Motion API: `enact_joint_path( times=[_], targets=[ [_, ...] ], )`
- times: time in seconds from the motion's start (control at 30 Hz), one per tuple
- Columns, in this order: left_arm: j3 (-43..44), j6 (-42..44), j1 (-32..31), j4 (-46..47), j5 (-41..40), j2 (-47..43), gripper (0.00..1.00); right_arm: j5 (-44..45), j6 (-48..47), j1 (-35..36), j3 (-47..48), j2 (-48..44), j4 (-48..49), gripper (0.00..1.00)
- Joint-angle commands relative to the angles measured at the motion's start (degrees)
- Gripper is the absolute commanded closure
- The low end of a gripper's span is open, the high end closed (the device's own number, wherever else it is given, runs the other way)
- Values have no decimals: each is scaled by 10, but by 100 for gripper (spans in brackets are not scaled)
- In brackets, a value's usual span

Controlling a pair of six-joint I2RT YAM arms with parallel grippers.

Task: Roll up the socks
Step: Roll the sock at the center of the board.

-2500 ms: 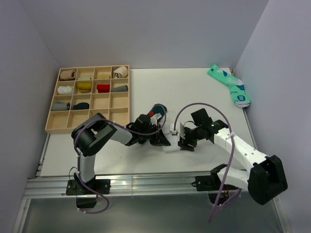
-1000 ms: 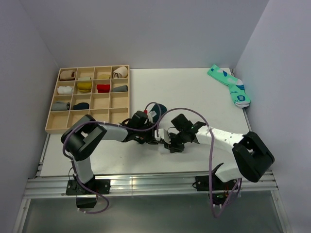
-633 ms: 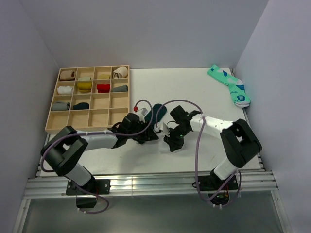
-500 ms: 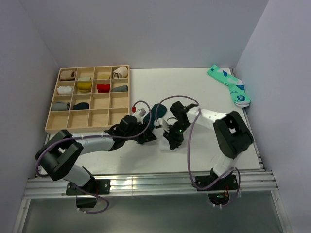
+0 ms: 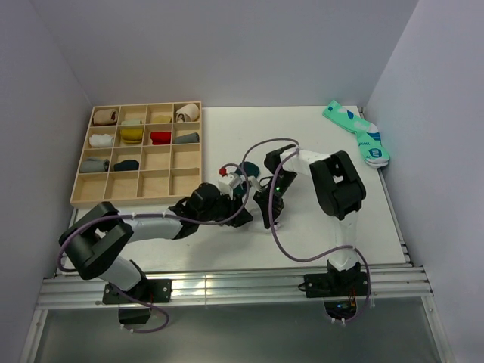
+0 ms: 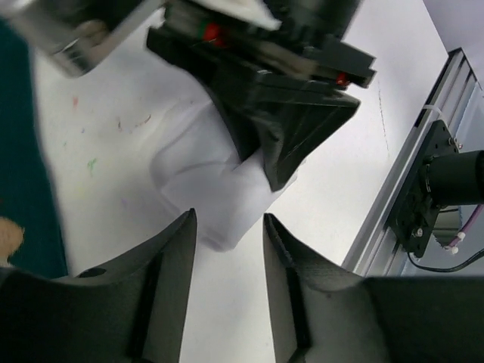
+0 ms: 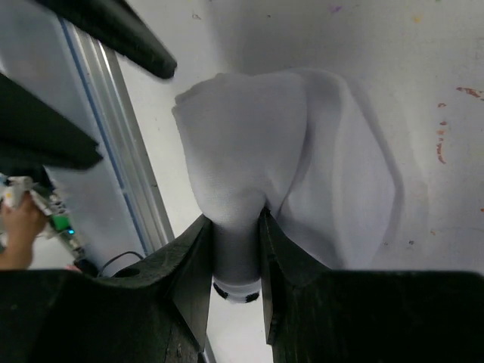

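Rolling barely begun: right gripper (image 7: pixel 236 227) clamps a fold of the white sock (image 7: pixel 257 136); left gripper (image 6: pixel 227 227), parted and empty, hovers beside it; the dark green sock (image 6: pixel 19 189), just beyond, appears unrolled.

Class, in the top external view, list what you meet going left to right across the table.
In order: wooden tray → left gripper → right gripper → mint-green socks.
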Motion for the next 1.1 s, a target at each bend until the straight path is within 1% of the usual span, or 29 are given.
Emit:
enact_joint_path(
  times=[0.0, 0.13, 0.27, 0.4, 0.67, 0.77, 0.8, 0.87, 0.9, 0.97, 1.0, 1.07],
  targets=[
    [34, 54, -2, 50, 29, 28, 54, 16, -21, -10, 30, 42, -18, 82],
    [49, 65, -1, 76, 64, 66, 51, 12, -19, -17, 43, 53, -27, 82],
    [50, 53, -2, 116, 87, 101, 48, 15, -12, -18, 51, 59, -33, 82],
    [53, 47, -2, 133, 95, 127, 46, 13, -10, -20, 52, 61, -33, 82],
    [54, 36, -2, 144, 114, 156, 49, 14, 1, -24, 50, 63, -20, 82],
    [54, 32, -2, 143, 114, 170, 53, 16, 8, -24, 46, 59, -9, 82],
    [55, 31, -2, 143, 115, 173, 58, 19, 12, -24, 43, 57, -4, 82],
    [60, 27, -2, 138, 118, 183, 64, 21, 17, -24, 34, 48, 7, 82],
    [61, 25, -2, 135, 120, 186, 71, 23, 21, -24, 30, 43, 14, 80],
    [73, 22, -2, 116, 124, 199, 80, 28, 30, -24, 14, 28, 33, 78],
    [75, 21, -2, 111, 126, 202, 89, 33, 36, -24, 9, 20, 41, 75],
    [78, 12, -2, 99, 130, 211, 100, 45, 49, -24, -13, -7, 70, 71]
  ],
)
